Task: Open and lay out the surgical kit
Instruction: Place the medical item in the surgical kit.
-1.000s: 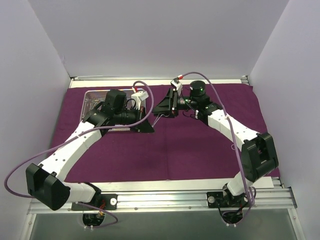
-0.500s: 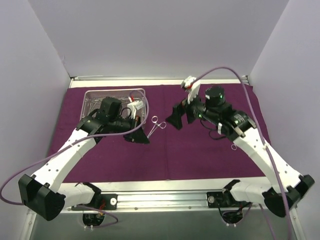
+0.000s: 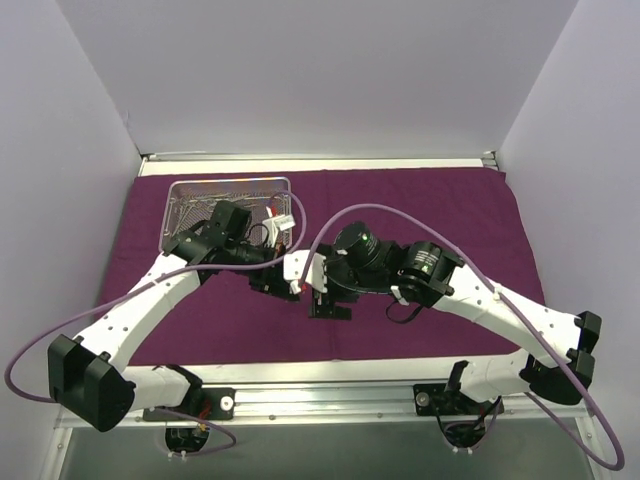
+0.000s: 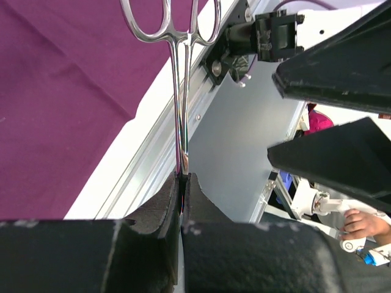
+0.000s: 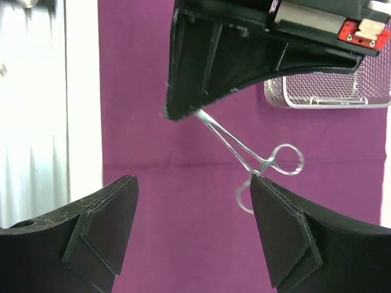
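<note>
- Above the middle of the deep-purple cloth wrap point(image 3: 430, 210), a steel instrument point(image 4: 182, 91) is pinched by its tip in the closed left gripper point(image 4: 182, 180).
- Beside its ring handles, the right gripper point(image 5: 192, 189) is held wide open and empty.
- At the cloth's far-left corner, the wire-mesh tray point(image 3: 225, 187) is set.

No legible text, labels, brands or numbers anywhere.

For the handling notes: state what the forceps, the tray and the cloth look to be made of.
Forceps: polished steel by the look, bright mirror glints on shanks and rings.
Tray: silver wire mesh, probably steel; fine open grid, solid rim.
Cloth: matte deep-purple fabric with soft creases; fibre cannot be told.
</note>
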`<state>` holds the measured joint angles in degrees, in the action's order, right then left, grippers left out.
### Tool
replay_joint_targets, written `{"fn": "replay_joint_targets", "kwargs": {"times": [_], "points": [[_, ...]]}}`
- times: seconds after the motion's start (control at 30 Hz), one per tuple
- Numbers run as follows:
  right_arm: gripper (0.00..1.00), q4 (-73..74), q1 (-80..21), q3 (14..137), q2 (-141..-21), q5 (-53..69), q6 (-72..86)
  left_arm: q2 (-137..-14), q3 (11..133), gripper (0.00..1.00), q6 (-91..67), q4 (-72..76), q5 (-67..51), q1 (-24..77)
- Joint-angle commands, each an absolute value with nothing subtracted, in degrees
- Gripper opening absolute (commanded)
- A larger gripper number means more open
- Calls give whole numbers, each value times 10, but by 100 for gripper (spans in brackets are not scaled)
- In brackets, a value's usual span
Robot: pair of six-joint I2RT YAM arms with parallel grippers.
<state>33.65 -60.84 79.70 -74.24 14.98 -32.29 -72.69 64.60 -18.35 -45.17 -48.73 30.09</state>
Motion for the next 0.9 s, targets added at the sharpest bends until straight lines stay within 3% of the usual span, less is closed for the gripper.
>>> {"fn": "replay_joint_targets", "kwargs": {"times": [0.0, 0.4, 0.87], "points": [[75, 397, -613, 833, -751, 114, -411, -722, 644, 2, -166, -457, -511, 308], [67, 432, -614, 826, -782, 136, -509, -728, 653, 2, -157, -477, -498, 359], [45, 432, -615, 804, -790, 161, -524, -738, 667, 2, -169, -468, -507, 389]]}}
